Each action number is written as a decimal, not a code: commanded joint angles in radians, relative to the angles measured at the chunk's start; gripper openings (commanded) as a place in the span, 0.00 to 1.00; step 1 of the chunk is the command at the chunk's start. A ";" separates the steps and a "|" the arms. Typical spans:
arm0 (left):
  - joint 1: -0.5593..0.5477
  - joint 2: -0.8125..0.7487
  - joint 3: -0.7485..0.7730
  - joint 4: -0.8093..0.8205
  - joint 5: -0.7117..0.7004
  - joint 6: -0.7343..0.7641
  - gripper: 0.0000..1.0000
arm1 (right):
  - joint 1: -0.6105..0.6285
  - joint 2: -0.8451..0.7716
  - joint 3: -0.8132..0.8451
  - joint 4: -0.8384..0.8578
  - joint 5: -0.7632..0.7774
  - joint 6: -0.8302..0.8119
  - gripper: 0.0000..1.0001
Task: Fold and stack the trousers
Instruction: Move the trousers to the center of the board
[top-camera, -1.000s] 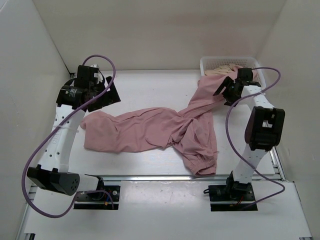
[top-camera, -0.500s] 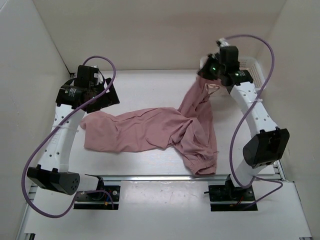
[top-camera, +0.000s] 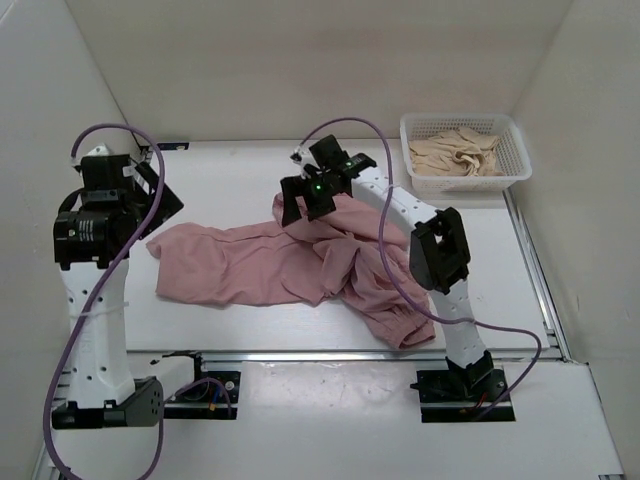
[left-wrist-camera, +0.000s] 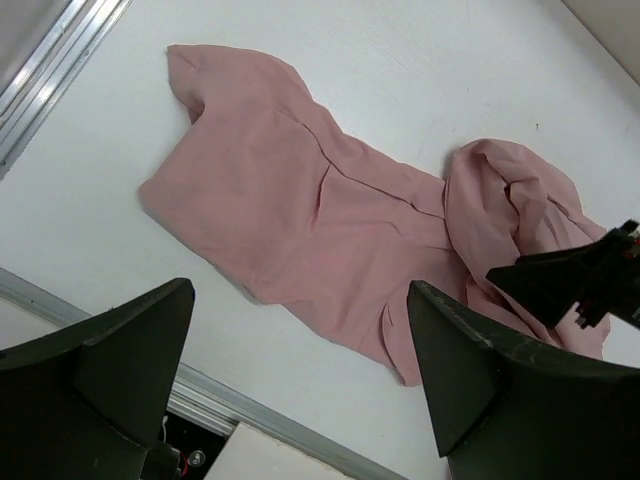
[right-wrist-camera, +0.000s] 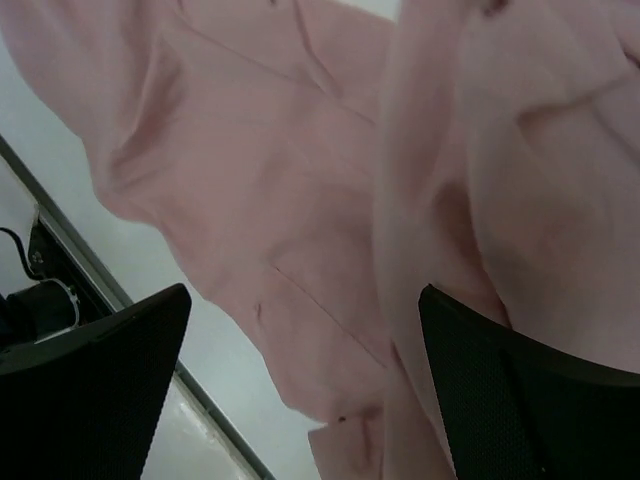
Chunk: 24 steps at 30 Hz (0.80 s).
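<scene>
The dusty-pink trousers (top-camera: 250, 265) lie crumpled across the middle of the table, one leg spread to the left and the other bunched toward the front right. My right gripper (top-camera: 300, 205) hovers over the raised fold at their centre. Its fingers stand wide apart in the right wrist view (right-wrist-camera: 305, 292), with fabric (right-wrist-camera: 280, 200) close below and beside the right finger. My left gripper (top-camera: 160, 205) is open and empty, raised above the table's left side. The left wrist view (left-wrist-camera: 298, 290) looks down on the left leg (left-wrist-camera: 330, 230) and the right gripper (left-wrist-camera: 580, 280).
A white plastic basket (top-camera: 465, 183) stands at the back right with a beige cream garment (top-camera: 460, 150) inside. White walls close in the table on three sides. A metal rail (top-camera: 300, 355) runs along the near edge.
My right arm swung from the basket at the back right to the table's middle, bringing the trouser leg with it. The left arm drew back to the left and rose.
</scene>
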 joint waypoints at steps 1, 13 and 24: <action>0.010 0.004 -0.026 -0.014 -0.012 0.006 1.00 | -0.088 -0.251 -0.028 0.021 -0.001 0.000 1.00; 0.010 0.039 -0.129 0.107 0.189 0.070 1.00 | -0.367 -0.780 -0.865 0.184 0.208 0.156 0.49; -0.021 0.030 -0.165 0.127 0.220 0.090 1.00 | -0.516 -0.511 -0.861 0.287 0.196 0.413 1.00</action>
